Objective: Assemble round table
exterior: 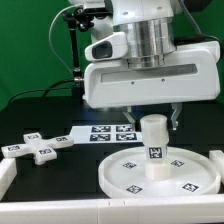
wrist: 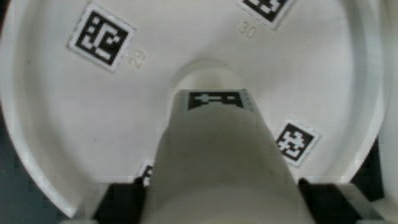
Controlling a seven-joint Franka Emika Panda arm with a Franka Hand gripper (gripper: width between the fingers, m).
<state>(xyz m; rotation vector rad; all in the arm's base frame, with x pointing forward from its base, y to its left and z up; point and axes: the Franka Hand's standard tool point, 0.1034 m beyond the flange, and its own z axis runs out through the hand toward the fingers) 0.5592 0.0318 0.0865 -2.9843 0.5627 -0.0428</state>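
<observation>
The leg (exterior: 153,150) is stood upright near the middle of the disc (exterior: 112,178), its long side pointed straight up. The gripper (exterior: 154,122) is held right above it, with the fingers closed on the leg's top.

Leg (exterior: 153,140) upright mid-disc (exterior: 108,176) blocks the centre, bare disc floor free around it inside the rim; cross (exterior: 38,147) lies well apart at the exterior view's left, marker board (exterior: 112,131) flat behind disc.
</observation>
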